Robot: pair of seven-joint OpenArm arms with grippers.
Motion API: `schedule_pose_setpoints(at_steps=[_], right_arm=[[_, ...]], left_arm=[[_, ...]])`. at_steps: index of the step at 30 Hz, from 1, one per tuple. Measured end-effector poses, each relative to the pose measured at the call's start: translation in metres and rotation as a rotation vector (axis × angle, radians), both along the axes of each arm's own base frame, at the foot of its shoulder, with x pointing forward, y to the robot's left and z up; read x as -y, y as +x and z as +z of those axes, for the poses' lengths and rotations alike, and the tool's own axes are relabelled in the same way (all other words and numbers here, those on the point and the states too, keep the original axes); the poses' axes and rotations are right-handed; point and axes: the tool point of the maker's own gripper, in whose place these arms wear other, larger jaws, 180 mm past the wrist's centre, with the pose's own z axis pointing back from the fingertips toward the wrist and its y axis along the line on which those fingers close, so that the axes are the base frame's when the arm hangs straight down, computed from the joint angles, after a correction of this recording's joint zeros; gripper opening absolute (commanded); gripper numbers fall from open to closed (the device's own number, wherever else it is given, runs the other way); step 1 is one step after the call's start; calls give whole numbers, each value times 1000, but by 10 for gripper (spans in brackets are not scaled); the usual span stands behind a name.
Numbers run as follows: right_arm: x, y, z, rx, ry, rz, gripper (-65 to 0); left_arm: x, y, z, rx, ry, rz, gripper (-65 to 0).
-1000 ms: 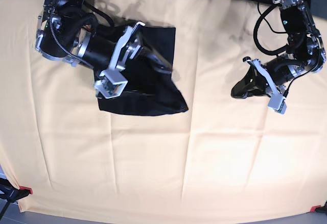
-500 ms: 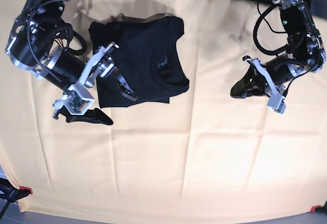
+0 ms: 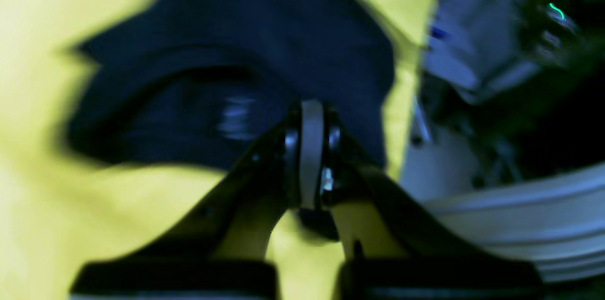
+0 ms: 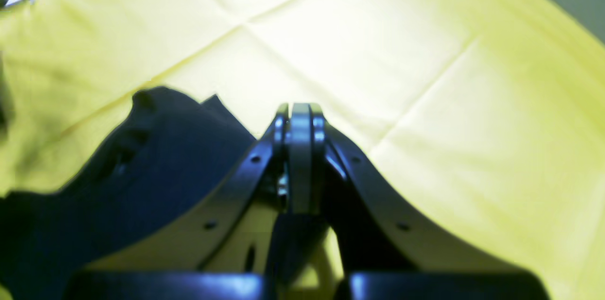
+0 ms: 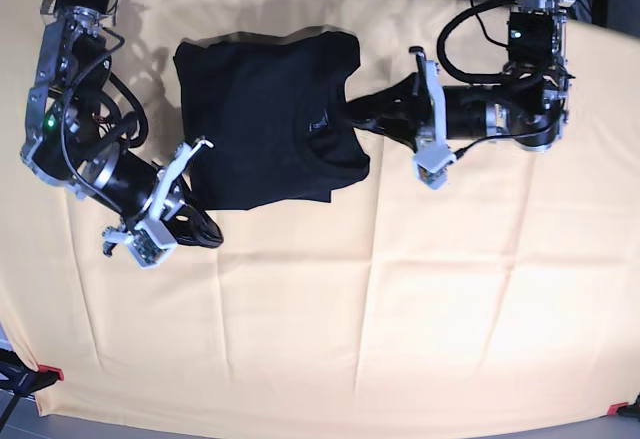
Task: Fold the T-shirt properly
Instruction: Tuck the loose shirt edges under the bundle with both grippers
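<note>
Roughly square, the folded T-shirt point(image 5: 265, 119) shows its neckline rightward.

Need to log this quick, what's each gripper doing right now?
Left gripper: jaws closed, at the T-shirt edge; grip unclear.
Right gripper: jaws closed, empty.

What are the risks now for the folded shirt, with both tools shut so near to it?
1. The left tool is shut at the right edge of the T-shirt; pushing further may bunch the fold.
2. The right tool, shut and empty, lies at the shirt's lower left corner; a sweep could drag that corner.
3. The yellow cloth is creased and may shift with the shirt.
</note>
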Motion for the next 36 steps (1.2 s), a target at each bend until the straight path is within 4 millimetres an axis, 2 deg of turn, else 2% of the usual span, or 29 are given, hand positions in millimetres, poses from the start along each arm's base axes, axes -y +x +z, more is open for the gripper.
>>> schedule_pose_setpoints(at_steps=[2,5,9,13,17,22,25,36], right_arm=[[-8,7,-19,-53,-21,30,-650],[-5,20,-51,-137,-115,47,-650],[0,37,-66,-172,-183,63,-650],[8,38,-87,-239,-228,75,-650],[17,28,-105,-289,-274,88,-650],[30,20,-112,-323,-301,88,-650],[34,7,-121,-389,-310,98,-650],[32,-24,-136,-506,-302,135,-650]], left_arm=[[15,-16,-14,2,71,-80,-650],[34,-43,-34,-9,144,-196,-650],[49,-75,-52,-18,213,-325,-650],[58,-96,-72,18,299,-406,-650],[62,-84,-84,134,366,-368,-650],[58,-44,-87,228,446,-236,-650],[59,-31,-90,235,429,-187,-650],[57,24,-99,249,380,-115,-650]])
